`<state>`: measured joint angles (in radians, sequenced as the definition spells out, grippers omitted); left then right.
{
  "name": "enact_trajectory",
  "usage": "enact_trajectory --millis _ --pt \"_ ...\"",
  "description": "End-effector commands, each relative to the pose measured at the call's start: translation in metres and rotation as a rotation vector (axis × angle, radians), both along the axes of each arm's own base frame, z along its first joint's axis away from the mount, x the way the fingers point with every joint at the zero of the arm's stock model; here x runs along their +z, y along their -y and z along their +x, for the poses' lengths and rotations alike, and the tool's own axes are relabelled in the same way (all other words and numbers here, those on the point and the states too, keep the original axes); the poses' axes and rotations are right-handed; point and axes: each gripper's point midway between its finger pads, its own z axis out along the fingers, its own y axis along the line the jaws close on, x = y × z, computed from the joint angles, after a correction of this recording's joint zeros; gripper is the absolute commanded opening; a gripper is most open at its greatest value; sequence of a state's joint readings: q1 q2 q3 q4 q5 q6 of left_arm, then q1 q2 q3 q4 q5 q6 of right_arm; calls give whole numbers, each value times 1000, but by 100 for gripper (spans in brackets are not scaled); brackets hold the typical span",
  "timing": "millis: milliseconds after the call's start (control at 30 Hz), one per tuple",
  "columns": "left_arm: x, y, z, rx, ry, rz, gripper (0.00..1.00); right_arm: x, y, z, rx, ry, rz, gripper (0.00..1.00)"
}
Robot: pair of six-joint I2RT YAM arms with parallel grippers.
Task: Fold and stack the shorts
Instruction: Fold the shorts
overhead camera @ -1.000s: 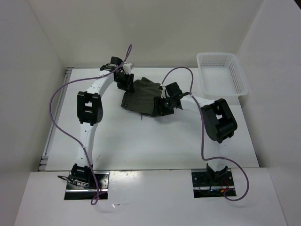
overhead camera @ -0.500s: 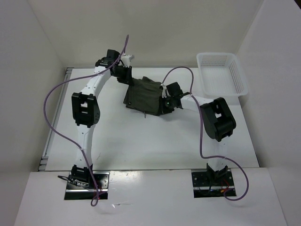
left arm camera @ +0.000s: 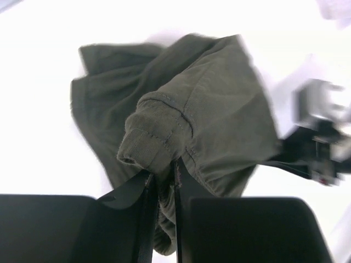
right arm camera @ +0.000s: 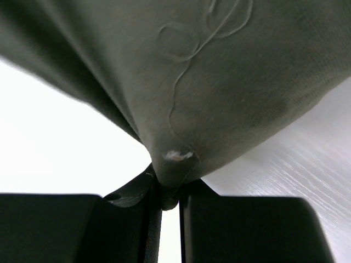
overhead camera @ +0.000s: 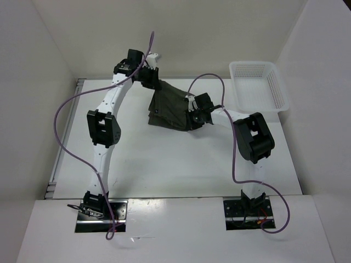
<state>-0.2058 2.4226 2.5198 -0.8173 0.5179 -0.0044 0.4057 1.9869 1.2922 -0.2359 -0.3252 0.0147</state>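
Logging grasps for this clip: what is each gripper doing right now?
Left gripper: closed, holding the shorts.
Right gripper: closed, holding the shorts too.

There is room to pass over the near desk (overhead camera: 181, 164). The shorts (overhead camera: 171, 107) block the middle, the basket (overhead camera: 258, 85) the far right corner.

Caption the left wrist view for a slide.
Left gripper shut on a stitched edge of the olive shorts, white table beyond.

The dark olive-green shorts (overhead camera: 173, 107) are soft, matt, wrinkled cloth with stitched hems; the white mesh basket (overhead camera: 278, 87) is plastic; the white surface (overhead camera: 175, 164) is smooth.
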Motion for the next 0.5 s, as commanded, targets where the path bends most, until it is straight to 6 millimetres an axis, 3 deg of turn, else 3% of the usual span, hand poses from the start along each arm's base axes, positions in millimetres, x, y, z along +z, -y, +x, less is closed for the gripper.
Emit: enact_trajectory --millis 0,100,133,233,267,300,367,400,467 --pt "-49 -25 20 81 -39 73 18 2 7 8 16 26 -42 6" --pt "-73 -32 24 115 -68 119 23 -1 9 9 18 25 -57 11" --pt "-85 -35 25 124 -85 135 29 2 7 12 18 33 -53 13" --pt "-97 -43 34 162 -75 176 39 1 9 10 25 28 -61 21" --pt "-97 -48 35 171 -76 176 46 4 8 13 32 41 -61 26" --pt "-102 -50 38 180 -75 186 49 7 9 12 43 47 -68 38" --pt "-98 -50 40 181 -65 184 56 6 7 7 85 46 -65 50" --pt "-98 -50 40 181 -65 184 65 11 8 7 93 54 -69 59" --pt "-93 -55 41 191 -57 181 75 13 9 2 116 56 -73 65"
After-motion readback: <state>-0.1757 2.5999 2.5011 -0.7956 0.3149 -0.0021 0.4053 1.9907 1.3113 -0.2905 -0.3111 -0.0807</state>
